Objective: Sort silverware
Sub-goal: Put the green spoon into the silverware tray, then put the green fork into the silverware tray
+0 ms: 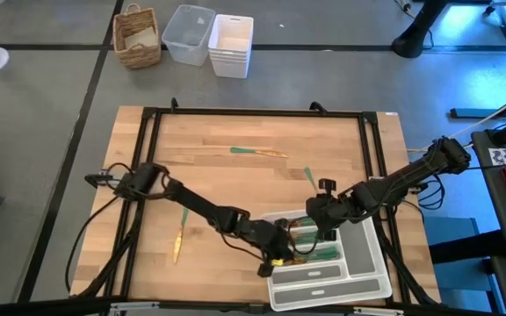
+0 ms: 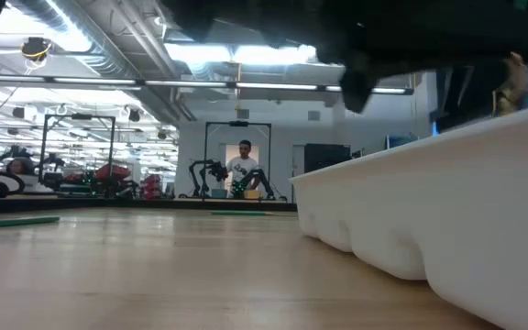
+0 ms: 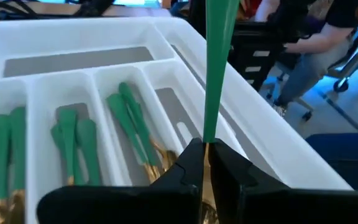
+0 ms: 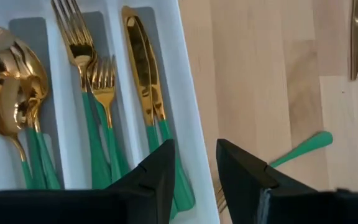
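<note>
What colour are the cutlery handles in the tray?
Green, with gold heads; the handles show best in the right wrist view.

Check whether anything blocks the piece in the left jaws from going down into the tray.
Nothing visible does. The left gripper is shut on a green-handled piece over the white tray, whose compartments lie open at the top. The right gripper hangs open at the tray's edge, beside the knives.

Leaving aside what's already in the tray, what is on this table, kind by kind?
Robot arms: 2 (left arm, right arm)
Tray: 1
Loose cutlery on the wood: 3 ()
Held cutlery, pinched in the left gripper: 1
Total: 7
</note>
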{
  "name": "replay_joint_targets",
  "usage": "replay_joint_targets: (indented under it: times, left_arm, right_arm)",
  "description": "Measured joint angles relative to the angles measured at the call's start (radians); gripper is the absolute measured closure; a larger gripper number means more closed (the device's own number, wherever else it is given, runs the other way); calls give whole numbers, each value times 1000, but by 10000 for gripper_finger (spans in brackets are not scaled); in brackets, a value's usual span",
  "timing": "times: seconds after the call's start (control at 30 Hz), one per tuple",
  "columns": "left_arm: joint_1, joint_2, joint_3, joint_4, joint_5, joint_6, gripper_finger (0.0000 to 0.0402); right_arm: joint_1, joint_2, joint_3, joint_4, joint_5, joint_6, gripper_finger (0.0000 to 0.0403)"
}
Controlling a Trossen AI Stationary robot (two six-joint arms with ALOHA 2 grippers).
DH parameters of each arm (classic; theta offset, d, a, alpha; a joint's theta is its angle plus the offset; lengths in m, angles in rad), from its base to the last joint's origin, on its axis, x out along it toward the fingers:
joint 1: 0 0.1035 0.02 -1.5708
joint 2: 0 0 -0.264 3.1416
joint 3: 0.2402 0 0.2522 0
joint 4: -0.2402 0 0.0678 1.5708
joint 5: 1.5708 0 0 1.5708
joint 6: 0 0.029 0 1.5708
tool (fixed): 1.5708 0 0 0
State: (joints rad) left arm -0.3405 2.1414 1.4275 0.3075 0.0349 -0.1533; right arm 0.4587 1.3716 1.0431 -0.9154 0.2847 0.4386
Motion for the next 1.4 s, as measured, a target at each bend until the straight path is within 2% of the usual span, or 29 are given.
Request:
replay_joint_targets:
  times: [0.23,0.6,1.0,1.13,1.23,1.4]
  left_arm:
    - [29,76,46,-30,-7,-14,384]
    - [40,82,47,-40,-15,23,381]
    - [24,106,46,-63,-13,-42,380]
    - [24,106,46,-67,27,-46,379]
    - [24,106,46,-68,34,-54,362]
    - [23,106,53,-66,36,-54,307]
  right_arm:
    - [0,0,0,-2,-17,7,283]
    - [0,0,0,-1,-20,9,283]
    - [-1,0,0,-1,-24,9,283]
    - [-1,1,0,-1,-24,9,283]
    - [-1,1,0,-1,-24,9,283]
    - [-1,0,0,-1,-25,9,283]
